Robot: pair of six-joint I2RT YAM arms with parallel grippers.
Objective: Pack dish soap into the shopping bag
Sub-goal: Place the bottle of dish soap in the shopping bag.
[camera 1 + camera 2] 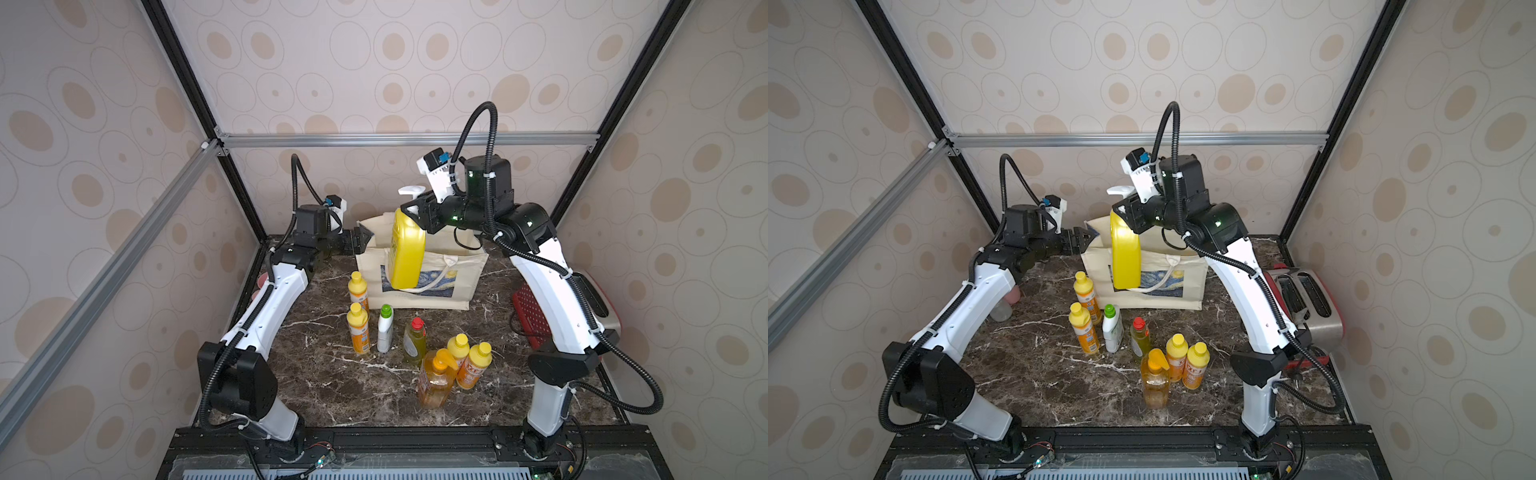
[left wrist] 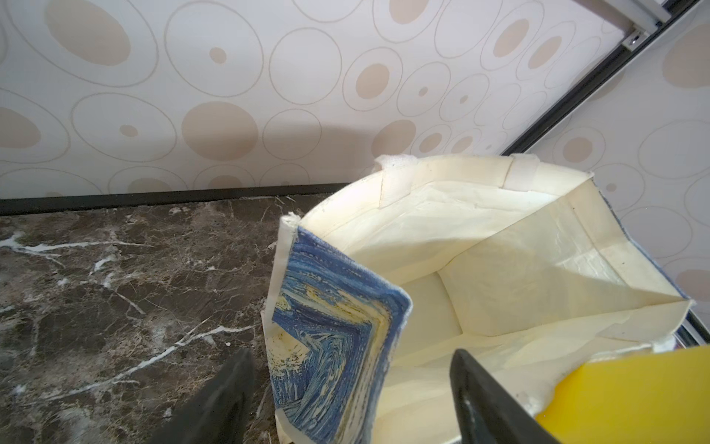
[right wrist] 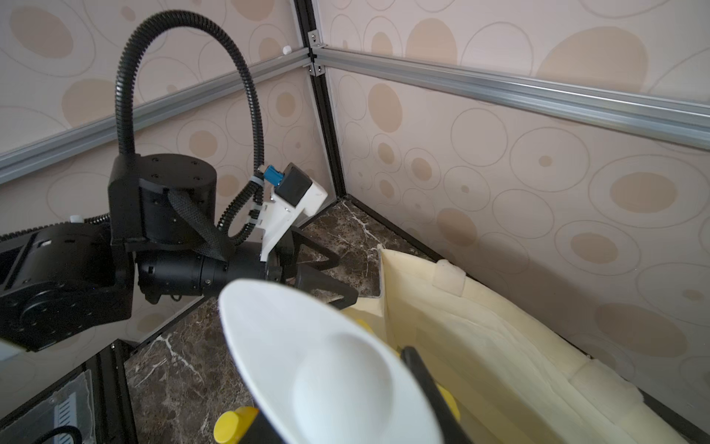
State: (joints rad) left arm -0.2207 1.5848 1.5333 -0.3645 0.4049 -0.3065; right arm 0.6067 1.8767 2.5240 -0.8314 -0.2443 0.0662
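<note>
Closest, the clear orange pump bottle (image 1: 434, 380) waits with the other bottles (image 1: 385, 328) in front of the shopping bag (image 1: 473, 266). The right gripper (image 1: 415, 210) pinches the yellow pump bottle (image 1: 407, 253) by its neck and hangs it in front of the bag, still to be lifted over the rim. The left gripper (image 1: 365, 240) is spread around the bag's side wall, probably to keep it open.

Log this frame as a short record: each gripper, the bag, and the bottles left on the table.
right gripper: shut on yellow bottle at its neck; the bottle hangs in front of the bag, its bottom below the rim
left gripper: open, jaws astride the bag's side wall
bag: upright, mouth open, no bottle seen inside
table: seven bottles upright: four small orange, white, greenish, clear pump
</note>
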